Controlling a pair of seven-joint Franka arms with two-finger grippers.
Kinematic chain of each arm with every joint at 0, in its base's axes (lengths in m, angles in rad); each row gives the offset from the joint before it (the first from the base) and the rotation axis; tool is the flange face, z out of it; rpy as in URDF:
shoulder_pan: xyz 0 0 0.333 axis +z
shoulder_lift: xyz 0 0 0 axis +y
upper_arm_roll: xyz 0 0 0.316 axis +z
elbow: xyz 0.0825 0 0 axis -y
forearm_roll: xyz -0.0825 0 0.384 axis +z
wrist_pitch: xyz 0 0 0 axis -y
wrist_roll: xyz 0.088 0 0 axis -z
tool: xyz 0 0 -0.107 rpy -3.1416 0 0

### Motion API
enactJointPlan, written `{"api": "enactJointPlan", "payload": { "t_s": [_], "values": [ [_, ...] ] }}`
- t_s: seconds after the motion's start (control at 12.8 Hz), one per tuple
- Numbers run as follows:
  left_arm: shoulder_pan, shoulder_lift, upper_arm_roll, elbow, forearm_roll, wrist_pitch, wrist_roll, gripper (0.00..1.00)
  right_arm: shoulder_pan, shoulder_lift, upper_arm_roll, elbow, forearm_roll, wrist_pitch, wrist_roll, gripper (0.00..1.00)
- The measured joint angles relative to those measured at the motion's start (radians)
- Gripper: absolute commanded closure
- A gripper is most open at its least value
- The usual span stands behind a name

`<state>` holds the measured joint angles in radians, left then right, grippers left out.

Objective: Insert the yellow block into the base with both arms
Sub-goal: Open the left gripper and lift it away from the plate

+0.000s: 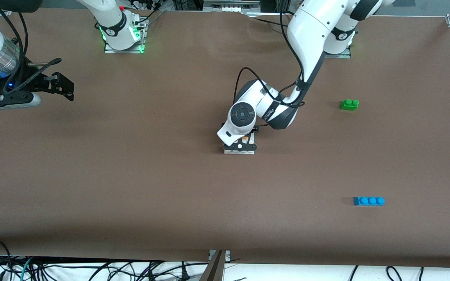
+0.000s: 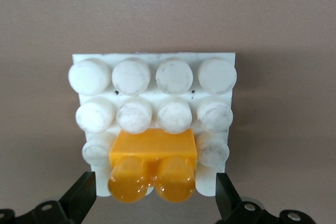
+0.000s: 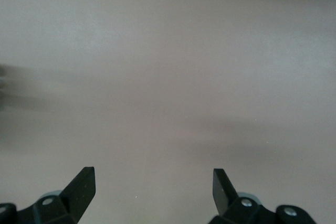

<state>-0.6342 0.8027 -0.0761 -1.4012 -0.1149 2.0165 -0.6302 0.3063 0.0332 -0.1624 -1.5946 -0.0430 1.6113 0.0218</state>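
Mid-table I've got the left gripper (image 2: 152, 195) hanging spread wide over the yellow block (image 2: 153, 167), which sits on the base (image 2: 157, 61), while the right gripper (image 3: 152, 187) waits wide apart over bare table.

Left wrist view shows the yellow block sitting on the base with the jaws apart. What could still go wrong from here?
1. The left gripper is open but its jaws flank the yellow block closely; a skewed retreat could clip it and tip it off the base.
2. The block sits one row in from the base's edge, and full seating cannot be confirmed; it may pop loose.
3. The base looks unsecured on the table, and the right gripper waits over the right arm's end, not bracing it.
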Motion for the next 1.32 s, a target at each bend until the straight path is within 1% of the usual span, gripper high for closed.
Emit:
{"api": "enactJointPlan", "payload": {
  "t_s": [0.16, 0.31, 0.55, 0.86, 1.09, 1.32],
  "values": [
    [0.009, -0.039, 0.009, 0.020, 0.000, -0.058, -0.001, 0.00, 0.000, 0.000, 0.000, 0.000, -0.002, -0.003, 0.000, 0.01],
    [0.039, -0.113, 0.018, 0.033, 0.000, -0.118, -0.002, 0.00, 0.000, 0.000, 0.000, 0.001, -0.002, -0.006, 0.000, 0.01],
    [0.134, -0.238, 0.025, 0.036, 0.000, -0.200, 0.000, 0.00, 0.000, -0.001, 0.000, 0.001, -0.002, -0.010, 0.000, 0.01],
    [0.248, -0.355, 0.026, 0.037, 0.001, -0.305, 0.017, 0.00, 0.001, -0.002, 0.003, 0.004, -0.002, -0.013, -0.026, 0.01],
    [0.341, -0.430, 0.027, 0.037, 0.002, -0.429, 0.173, 0.00, 0.003, 0.000, 0.036, 0.004, -0.010, -0.015, -0.031, 0.01],
    [0.445, -0.480, 0.030, 0.037, 0.021, -0.509, 0.338, 0.00, 0.005, 0.001, 0.042, 0.004, -0.023, -0.016, -0.031, 0.01]
  ]
}}
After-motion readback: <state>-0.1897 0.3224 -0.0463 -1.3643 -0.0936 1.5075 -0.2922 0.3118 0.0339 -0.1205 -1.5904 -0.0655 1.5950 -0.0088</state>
